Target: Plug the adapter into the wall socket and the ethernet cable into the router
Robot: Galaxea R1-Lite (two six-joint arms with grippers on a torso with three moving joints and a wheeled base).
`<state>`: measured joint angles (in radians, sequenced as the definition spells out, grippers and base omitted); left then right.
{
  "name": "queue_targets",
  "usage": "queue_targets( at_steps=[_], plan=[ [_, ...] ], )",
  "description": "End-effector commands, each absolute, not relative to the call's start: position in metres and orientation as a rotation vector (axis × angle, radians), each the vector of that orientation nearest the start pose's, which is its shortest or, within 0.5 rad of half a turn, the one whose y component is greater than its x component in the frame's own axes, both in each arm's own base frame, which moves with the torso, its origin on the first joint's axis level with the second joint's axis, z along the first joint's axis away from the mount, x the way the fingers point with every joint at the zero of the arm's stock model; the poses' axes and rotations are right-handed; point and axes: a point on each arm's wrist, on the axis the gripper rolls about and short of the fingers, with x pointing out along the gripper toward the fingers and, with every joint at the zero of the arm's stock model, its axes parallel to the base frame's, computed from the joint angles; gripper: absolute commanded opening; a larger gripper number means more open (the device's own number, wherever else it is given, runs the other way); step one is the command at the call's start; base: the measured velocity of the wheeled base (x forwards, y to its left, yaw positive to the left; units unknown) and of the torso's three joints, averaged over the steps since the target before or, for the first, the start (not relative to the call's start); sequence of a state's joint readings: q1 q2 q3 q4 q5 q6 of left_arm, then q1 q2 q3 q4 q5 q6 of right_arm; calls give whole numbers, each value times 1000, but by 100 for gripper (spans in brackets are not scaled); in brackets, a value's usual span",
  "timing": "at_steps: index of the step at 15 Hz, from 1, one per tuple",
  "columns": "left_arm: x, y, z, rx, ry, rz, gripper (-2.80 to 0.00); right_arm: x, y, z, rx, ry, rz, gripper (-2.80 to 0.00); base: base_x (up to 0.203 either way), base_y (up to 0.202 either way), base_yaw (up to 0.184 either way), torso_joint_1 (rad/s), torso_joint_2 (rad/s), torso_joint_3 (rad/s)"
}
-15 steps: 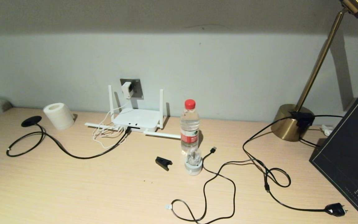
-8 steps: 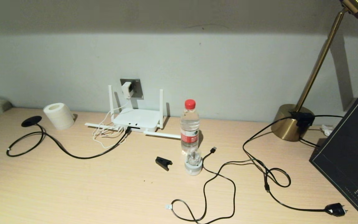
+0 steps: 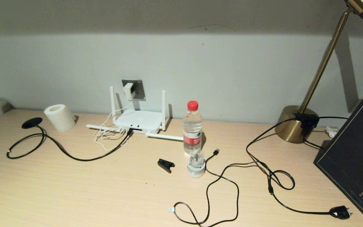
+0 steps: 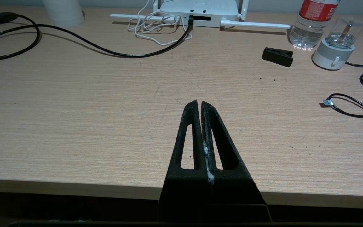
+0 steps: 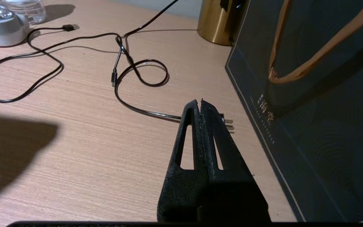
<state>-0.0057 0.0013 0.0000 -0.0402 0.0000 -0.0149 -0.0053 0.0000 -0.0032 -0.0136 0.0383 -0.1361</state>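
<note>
Small white cube adapter [image 3: 128, 91] seated in the square grey wall socket [image 3: 136, 89], at 12 o'clock from the flat white four-antenna router [image 3: 139, 121]. Thin black ethernet cable [image 3: 74, 156] is plugged into the router's front edge and runs off toward 9 o'clock. Left gripper [image 4: 199, 103] hangs above the near edge of the light wooden desk [image 3: 90, 189], clamped closed, empty. Right gripper [image 5: 198, 102] at 4 o'clock, beside a dark blue paper bag [image 5: 320, 94], also closed, empty.
</note>
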Motion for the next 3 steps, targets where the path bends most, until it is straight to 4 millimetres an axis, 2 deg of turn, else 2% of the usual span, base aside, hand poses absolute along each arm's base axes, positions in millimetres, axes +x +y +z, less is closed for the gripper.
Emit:
queue_targets(
  at_steps=[1,3],
  plan=[
    [-22,0,76,-15,-25,-6,-280,-22,1,75,-135,-8,32,-280,0,0,0,0,0,0],
    [-22,0,76,-17,-26,-6,-280,-22,1,75,-137,-9,34,-280,0,0,0,0,0,0]
  ],
)
